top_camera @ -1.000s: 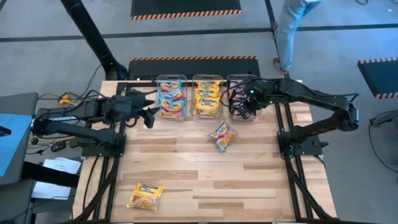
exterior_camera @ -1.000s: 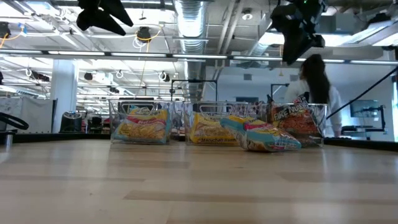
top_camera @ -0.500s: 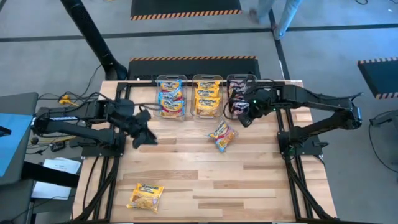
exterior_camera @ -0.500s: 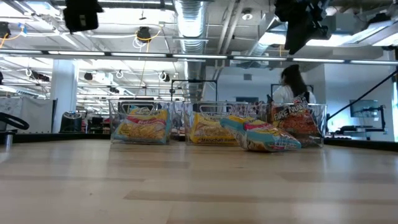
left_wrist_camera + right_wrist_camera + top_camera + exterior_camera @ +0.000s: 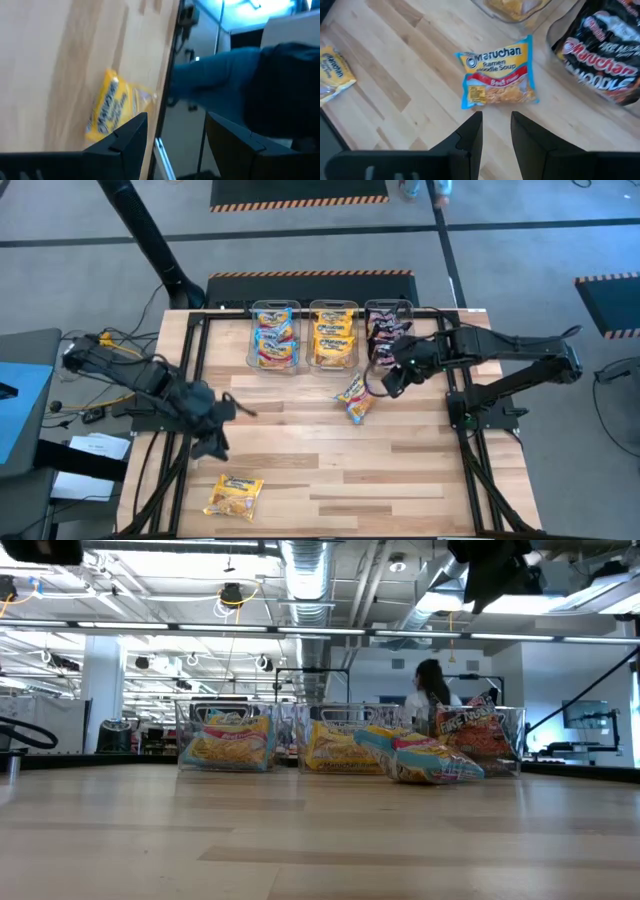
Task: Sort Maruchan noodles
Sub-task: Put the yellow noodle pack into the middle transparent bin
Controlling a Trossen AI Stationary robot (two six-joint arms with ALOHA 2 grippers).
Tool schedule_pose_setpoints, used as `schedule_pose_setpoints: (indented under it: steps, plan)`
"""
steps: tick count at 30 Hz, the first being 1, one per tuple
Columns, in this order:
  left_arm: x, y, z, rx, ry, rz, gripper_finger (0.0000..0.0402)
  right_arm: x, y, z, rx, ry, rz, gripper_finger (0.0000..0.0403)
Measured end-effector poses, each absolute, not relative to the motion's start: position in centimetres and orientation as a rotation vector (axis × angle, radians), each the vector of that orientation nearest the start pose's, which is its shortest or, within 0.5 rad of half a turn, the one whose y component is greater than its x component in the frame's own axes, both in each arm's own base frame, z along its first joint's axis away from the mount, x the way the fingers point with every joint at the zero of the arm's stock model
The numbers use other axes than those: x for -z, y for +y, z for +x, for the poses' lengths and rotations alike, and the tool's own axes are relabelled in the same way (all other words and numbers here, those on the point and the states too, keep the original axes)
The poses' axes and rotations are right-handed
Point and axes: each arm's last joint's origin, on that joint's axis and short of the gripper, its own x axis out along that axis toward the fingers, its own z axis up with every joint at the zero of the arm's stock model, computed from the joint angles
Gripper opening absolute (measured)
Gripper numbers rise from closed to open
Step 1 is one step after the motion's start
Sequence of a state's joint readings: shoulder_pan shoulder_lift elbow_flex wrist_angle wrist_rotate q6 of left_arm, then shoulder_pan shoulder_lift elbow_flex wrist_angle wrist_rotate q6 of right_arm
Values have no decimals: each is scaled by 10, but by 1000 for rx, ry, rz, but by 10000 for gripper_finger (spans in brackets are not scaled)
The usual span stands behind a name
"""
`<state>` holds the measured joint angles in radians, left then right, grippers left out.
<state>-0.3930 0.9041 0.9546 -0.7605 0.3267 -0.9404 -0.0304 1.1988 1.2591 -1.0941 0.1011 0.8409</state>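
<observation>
Wooden bench [image 5: 330,470] holds two loose packets. My right gripper [image 5: 496,131] hangs with fingers parted and empty, the blue packet [image 5: 497,79] straight ahead. I should descend squarely over it. My left gripper [image 5: 175,137], spread wide, faces the yellow packet [image 5: 107,112].

Left pincer [image 5: 222,430] raised, fingers spread, empty. Right pincer [image 5: 385,383] raised, fingers parted, empty.

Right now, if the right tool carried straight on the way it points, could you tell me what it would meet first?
Most likely the blue-pink noodle packet lying loose on the table. The open right tool hangs above it, aimed down at it with nothing between; depth is hard to judge, so it may land on bare wood just beside it.
</observation>
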Motion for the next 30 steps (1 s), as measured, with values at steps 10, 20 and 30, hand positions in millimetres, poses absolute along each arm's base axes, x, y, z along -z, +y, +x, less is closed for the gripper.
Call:
schedule_pose_setpoints:
  steps: [10, 20, 30]
  plan:
    - [-302, -118, 148, 271, 1192, -782, 187, -343, 7, 216, 501, 901, 732, 125]
    - [-279, -146, 156, 182, 1304, -729, 187, -343, 9, 217, 523, 871, 702, 125]
    - [-248, -164, 173, 76, 1373, -609, 188, -343, 8, 217, 538, 868, 683, 125]
